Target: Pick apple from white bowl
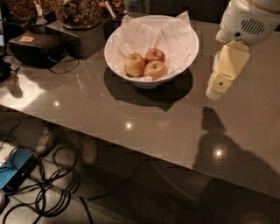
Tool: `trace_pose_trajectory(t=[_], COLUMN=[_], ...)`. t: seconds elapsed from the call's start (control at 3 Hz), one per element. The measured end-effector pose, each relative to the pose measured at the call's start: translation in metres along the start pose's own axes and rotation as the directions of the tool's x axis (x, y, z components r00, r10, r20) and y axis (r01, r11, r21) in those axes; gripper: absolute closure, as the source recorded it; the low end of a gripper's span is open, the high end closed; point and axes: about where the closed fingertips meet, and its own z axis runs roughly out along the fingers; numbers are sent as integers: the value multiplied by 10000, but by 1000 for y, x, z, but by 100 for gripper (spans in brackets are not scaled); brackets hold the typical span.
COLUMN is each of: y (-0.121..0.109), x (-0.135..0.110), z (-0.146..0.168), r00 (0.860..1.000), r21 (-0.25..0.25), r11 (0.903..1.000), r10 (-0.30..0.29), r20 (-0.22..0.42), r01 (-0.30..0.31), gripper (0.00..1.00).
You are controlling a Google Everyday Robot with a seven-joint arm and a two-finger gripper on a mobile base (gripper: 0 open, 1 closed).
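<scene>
The white bowl, lined with crumpled white paper, stands on the brown table at the back centre. Three apples lie in it. The apple, golden-yellow with an orange-red blush, is at the front right. A paler yellow apple lies to its left and a smaller, redder apple lies behind it. My gripper, cream-coloured, hangs down from the white arm at the right. It is above the table, to the right of the bowl and outside its rim. It holds nothing that I can see.
A dark box with a cable and glass jars of snacks stand at the back left. The table's front edge runs diagonally. Cables and a blue device lie on the floor below.
</scene>
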Motion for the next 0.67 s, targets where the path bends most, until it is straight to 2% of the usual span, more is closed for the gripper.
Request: trace_pose_trajectory(t=[0.33, 0.67], y=[-4, -12], x=[-10, -18], z=[-1, 1], r00=[9998, 9994], r21=[158, 62], r11=[9999, 9998], r10=[-70, 186], r20=[189, 277], r01=[67, -187], gripper=[0, 0])
